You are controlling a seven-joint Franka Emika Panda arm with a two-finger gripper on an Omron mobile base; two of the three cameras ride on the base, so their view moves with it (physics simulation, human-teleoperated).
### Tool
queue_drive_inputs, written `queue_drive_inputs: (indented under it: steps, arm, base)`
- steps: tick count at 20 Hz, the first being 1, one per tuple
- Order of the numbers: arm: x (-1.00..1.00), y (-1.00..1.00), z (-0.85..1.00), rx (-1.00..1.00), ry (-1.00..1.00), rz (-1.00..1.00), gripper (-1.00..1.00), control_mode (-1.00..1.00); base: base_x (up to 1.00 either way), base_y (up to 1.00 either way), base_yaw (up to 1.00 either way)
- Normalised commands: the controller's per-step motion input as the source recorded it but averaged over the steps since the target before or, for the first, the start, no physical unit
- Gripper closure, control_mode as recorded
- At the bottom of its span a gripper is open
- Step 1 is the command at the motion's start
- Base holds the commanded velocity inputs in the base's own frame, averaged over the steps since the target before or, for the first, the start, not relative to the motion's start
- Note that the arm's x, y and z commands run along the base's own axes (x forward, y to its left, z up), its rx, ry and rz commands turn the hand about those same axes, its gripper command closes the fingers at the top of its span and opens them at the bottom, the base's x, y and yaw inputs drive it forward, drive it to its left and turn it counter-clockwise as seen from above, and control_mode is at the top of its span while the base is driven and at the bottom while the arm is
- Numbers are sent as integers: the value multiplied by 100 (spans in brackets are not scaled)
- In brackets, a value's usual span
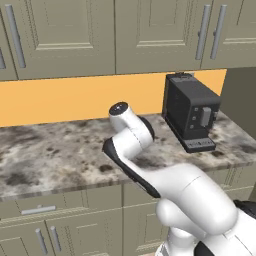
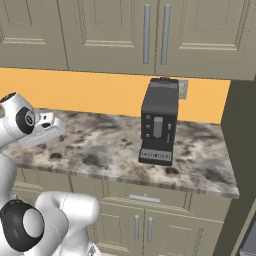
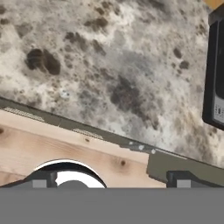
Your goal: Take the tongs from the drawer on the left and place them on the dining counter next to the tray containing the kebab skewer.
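My gripper (image 3: 111,180) is open, its two dark fingertips (image 3: 40,180) wide apart with nothing between them. It hangs over the front edge of the granite wall counter (image 3: 109,65), looking down on it. In the right base view the white hand (image 2: 46,129) sits above the counter's left part. The drawer (image 1: 60,204), wide and sage-grey with a silver bar handle, is shut below the counter at the lower left. The tongs, the dining counter, the tray and the kebab skewer are out of view.
A black coffee machine (image 1: 191,111) stands on the wall counter to the right of the hand, against the orange back wall. Upper cabinets (image 1: 150,35) hang above. Another drawer (image 2: 150,196) sits shut under the coffee machine. Wooden floor (image 3: 65,148) lies below the counter edge.
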Motion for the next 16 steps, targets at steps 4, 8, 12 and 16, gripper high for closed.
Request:
queue_drive_inputs:
  steps: [4,8,12,16]
  arm:
    - [0,39,-24,-5,7,1,-100,-100]
    - [0,21,-24,-2,9,2,-100,-100]
    - [0,20,-29,-5,10,3,-100,-100]
    - [0,18,-26,-8,2,4,-100,-100]
  base:
    - [0,0,0]
    - [0,0,0]
    - [0,0,0]
    - [0,0,0]
